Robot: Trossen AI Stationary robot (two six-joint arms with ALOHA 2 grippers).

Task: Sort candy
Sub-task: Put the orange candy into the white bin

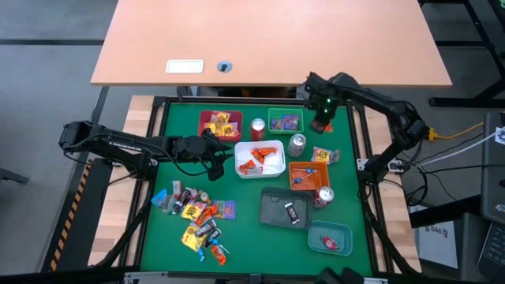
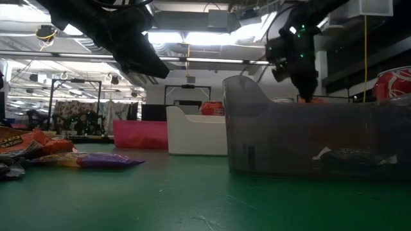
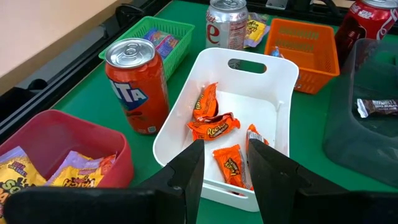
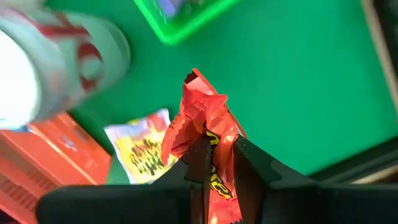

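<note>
The right gripper (image 4: pixel 217 163) pinches a crinkled orange candy wrapper (image 4: pixel 202 118) above the green mat (image 4: pixel 292 81). A yellow candy packet (image 4: pixel 142 149) lies at nine o'clock, a silver soda can (image 4: pixel 56 56) at ten o'clock of the wrapper.

Your robot has two dark, nearly black arms built from tubular links joined by rounded joints. The left arm (image 1: pixel 118 146) carries small white lettering along its forearm link. The right arm (image 1: pixel 379 106) shows a small green indicator light near its wrist, and black cabling loops beside its links. Each arm ends in a gripper with two flat, matte black fingers (image 3: pixel 189 174), squared at the tips and widening into a blocky black base.
</note>
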